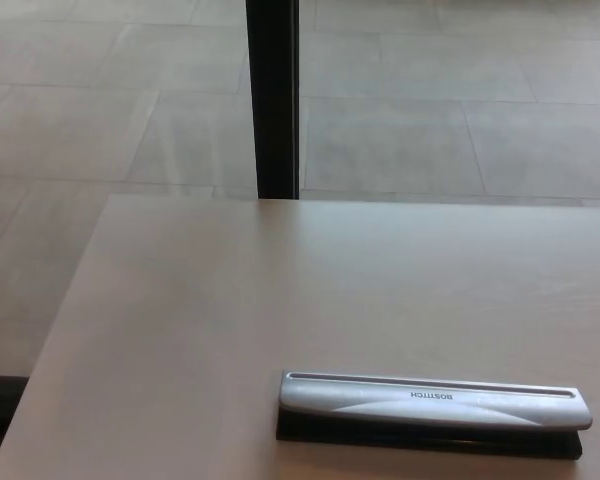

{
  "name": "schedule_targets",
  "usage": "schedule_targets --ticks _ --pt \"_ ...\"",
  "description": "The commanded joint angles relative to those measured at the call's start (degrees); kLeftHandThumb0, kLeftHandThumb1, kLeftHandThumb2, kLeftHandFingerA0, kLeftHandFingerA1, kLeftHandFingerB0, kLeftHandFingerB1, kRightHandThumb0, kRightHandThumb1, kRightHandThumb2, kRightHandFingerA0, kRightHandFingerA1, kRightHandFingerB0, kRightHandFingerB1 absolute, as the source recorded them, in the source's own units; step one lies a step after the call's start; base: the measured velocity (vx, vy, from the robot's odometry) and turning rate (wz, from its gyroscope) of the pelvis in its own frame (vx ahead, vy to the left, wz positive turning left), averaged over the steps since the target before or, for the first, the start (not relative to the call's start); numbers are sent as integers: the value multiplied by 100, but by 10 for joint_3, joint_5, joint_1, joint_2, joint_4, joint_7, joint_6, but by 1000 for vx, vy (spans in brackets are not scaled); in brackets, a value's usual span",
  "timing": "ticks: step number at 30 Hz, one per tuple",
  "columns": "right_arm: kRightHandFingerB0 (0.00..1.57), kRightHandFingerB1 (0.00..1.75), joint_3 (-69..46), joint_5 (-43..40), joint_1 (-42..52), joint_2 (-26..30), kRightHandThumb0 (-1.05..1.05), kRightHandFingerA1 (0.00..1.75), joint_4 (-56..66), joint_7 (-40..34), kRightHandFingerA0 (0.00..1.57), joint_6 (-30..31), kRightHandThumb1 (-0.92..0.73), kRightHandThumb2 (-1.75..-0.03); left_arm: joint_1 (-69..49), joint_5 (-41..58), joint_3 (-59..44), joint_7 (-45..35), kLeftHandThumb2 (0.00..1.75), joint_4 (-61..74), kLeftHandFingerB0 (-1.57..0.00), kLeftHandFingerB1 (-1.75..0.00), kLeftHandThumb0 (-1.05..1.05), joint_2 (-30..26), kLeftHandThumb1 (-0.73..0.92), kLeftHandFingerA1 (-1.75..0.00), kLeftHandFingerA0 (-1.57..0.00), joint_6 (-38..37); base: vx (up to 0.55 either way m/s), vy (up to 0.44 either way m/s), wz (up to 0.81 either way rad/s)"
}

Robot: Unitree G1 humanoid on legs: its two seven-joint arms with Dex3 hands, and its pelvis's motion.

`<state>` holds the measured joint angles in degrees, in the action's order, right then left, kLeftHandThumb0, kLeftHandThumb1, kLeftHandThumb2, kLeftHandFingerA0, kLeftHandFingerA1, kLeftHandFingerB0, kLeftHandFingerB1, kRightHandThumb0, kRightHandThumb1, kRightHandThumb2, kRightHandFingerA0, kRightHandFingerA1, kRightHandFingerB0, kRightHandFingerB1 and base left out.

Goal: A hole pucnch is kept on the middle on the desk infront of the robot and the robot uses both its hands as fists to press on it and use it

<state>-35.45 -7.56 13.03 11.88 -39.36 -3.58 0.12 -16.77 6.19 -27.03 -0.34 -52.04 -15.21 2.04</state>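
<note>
Neither hand shows in the head view, so their state cannot be told. On the pale desk (200, 320) a long silver hole punch (435, 402) on a black base lies flat near the front edge, right of centre, its lettering perhaps upside down. Behind stands a dark post (272, 100).

One head view looks down and forward over the bench (230, 300), near at the frame's bottom, with floor (460, 120) across the upper frame.

Silver hole punch (435, 400) with black base on beige desk (230, 300).
</note>
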Motion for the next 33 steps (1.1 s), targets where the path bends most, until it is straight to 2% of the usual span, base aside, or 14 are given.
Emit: schedule_targets --ticks 1,8,9,10,11,13,14,15,20,23,26,28,32,33 --pt "47 70 -165 -185 -22 -6 -52 83 109 -103 54 126 -53 -68 8 102 -106 50 67 36 -75 -74 -38 -11 35 -120 -107 42 0 0 0" --pt "25 52 -273 -232 -139 118 -63 75 -3 -104 54 95 -76 -63 91 168 -196 69 59 104 -79 -70 -56 -31 43 -74 -99 58 0 0 0" --pt "19 57 -285 -232 -167 147 -66 71 -22 -119 47 100 -59 -100 109 171 -202 73 61 134 -73 -66 -55 -36 44 -73 -101 62 0 0 0" --pt "14 56 -288 -234 -174 154 -65 67 -12 -104 32 96 -62 -100 118 174 -206 76 59 163 -64 -63 -57 -38 48 -70 -90 70 0 0 0" --pt "20 55 -288 -229 -181 161 -67 67 -5 -102 38 92 -81 -64 128 173 -209 80 58 182 -70 -65 -58 -40 47 -69 -85 70 0 0 0" --pt "21 54 -304 -245 -218 177 -67 70 36 -112 48 101 -76 -63 181 170 -214 95 57 215 -75 -62 -60 -63 49 -66 -98 77 0 0 0" --pt "17 57 -304 -248 -228 185 -67 70 53 -104 49 118 -58 -100 205 168 -217 112 57 230 -82 -63 -63 -69 50 -79 -123 87 0 0 0" --pt "17 50 -301 -245 -240 193 -66 63 61 -105 58 125 -79 -63 225 163 -216 123 58 242 -84 -67 -68 -77 51 -72 -126 97 0 0 0" --pt "28 53 -283 -230 -301 205 -63 71 120 -118 91 134 -75 -68 317 180 -209 145 62 373 -82 -60 -73 -81 54 -59 -112 157 0 0 0" --pt "56 58 -242 -219 -344 189 -54 94 218 -138 116 151 -71 -72 399 201 -176 189 100 497 -50 -66 -46 -58 52 -79 -78 211 0 0 0" --pt "88 83 -215 -234 -375 165 -39 130 278 -115 140 133 -45 -105 436 210 -137 202 81 591 -57 -65 -16 -27 68 -129 -86 227 0 0 0" --pt "102 93 -178 -224 -375 150 -41 136 334 -98 143 131 -36 -106 447 217 -101 173 81 634 -60 -90 -6 -16 81 -166 -86 222 0 0 0" --pt "114 103 -117 -236 -380 111 -57 142 453 -107 137 160 -29 -103 482 217 -50 169 79 679 -62 -111 -13 23 82 -170 -107 223 0 0 0" --pt "112 107 -89 -229 -377 98 -47 154 492 -110 127 167 -26 -116 491 213 -29 170 92 690 -67 -130 -15 44 74 -175 -84 219 0 0 0"
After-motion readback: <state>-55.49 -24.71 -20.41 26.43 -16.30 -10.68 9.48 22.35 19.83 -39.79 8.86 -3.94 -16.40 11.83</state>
